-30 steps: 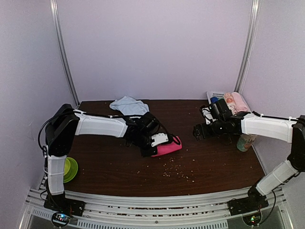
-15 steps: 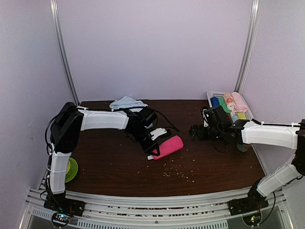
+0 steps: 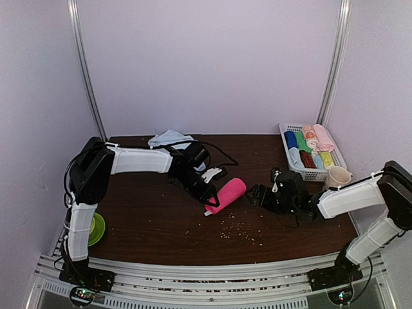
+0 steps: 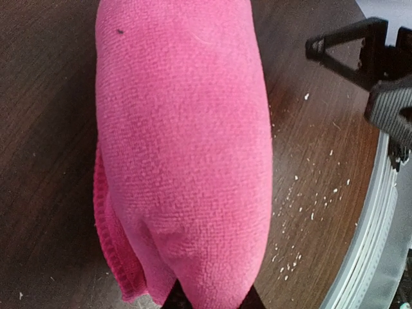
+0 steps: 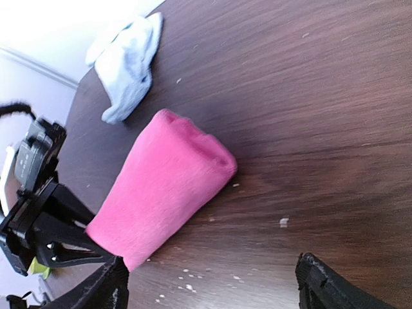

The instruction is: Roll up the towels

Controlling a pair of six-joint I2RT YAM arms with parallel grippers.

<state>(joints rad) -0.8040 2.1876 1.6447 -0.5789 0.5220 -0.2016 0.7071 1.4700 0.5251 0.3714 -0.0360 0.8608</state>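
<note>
Pink towel [image 4: 187, 148]: fuzzy cloth, plump cylinder roll, near end pinched in left pincer [image 4: 212, 301]. Right pincer [image 5: 212, 290]: spread wide, empty, roll just ahead. Bench [image 5: 309, 96]: dark woodgrain, crumb-flecked.

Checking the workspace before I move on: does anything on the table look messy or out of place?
Yes. Pale crumbs are scattered over the table, just in front of the rolled pink towel. The light blue towel lies crumpled at the far edge, not rolled.
</note>
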